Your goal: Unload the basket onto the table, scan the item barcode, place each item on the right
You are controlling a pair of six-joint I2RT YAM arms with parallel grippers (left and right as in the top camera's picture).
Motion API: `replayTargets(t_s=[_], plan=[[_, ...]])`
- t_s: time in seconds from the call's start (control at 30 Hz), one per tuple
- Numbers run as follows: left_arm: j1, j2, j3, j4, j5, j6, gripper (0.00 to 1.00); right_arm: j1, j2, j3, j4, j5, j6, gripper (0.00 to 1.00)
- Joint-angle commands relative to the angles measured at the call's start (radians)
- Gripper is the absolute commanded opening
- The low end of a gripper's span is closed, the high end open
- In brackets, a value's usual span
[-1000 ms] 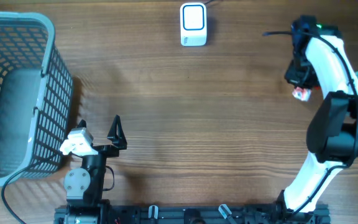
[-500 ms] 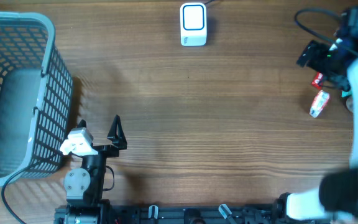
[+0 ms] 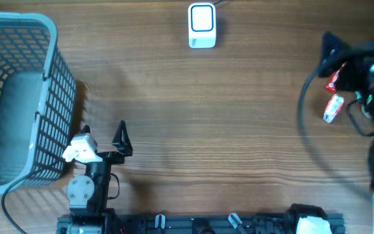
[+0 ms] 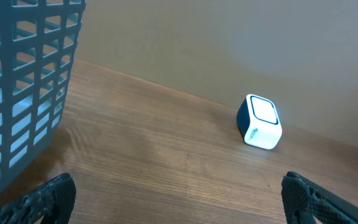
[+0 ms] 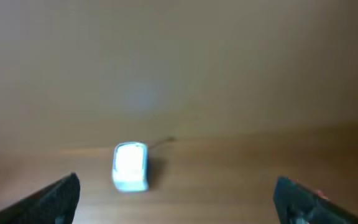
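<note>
Right arm is swinging out toward the right edge, blurred, its pincer (image 5: 182, 208) now spread wide and gripping nothing. The packet (image 3: 333, 108) it was carrying is lying on the worktop (image 3: 239, 130), well apart from the scanner (image 3: 202, 26). Left pincer (image 3: 102, 133) is sitting apart, unmoved.

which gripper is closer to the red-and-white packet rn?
Right. The right gripper hangs open just beyond the packet, near the table's right edge. The left gripper is far across the table, beside the basket.
</note>
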Motion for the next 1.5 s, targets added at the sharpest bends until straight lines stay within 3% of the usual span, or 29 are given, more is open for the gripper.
replayTargets(t_s=[0.0,0.1,0.2,0.27,0.37,0.5,0.63,1.17,1.47], plan=[[0.007,-0.008,-0.005,0.001,-0.012,-0.009,1.0,0.061,-0.266,-0.317,0.327,-0.063,-0.036,1.0],[0.007,-0.008,-0.005,0.001,-0.012,-0.009,1.0,0.063,-0.528,-0.644,0.567,-0.063,-0.032,1.0],[0.007,-0.008,-0.005,0.001,-0.012,-0.009,1.0,0.063,-0.766,-0.916,0.695,-0.06,-0.032,1.0],[0.007,-0.008,-0.005,0.001,-0.012,-0.009,1.0,0.063,-0.892,-1.069,0.763,0.018,0.064,1.0],[0.007,-0.008,-0.005,0.001,-0.012,-0.009,1.0,0.063,-0.951,-1.232,0.883,0.089,0.143,1.0],[0.007,-0.008,-0.005,0.001,-0.012,-0.009,1.0,0.063,-0.951,-1.344,0.887,0.09,0.139,1.0],[0.007,-0.008,-0.005,0.001,-0.012,-0.009,1.0,0.063,-0.951,-1.346,0.613,0.138,0.142,1.0],[0.007,-0.008,-0.005,0.0,-0.012,-0.008,1.0,0.063,-0.945,-1.346,0.617,0.145,0.142,1.0],[0.009,-0.006,-0.005,-0.004,0.029,0.063,1.0,0.063,-0.945,-1.346,0.617,0.145,0.142,1.0]])
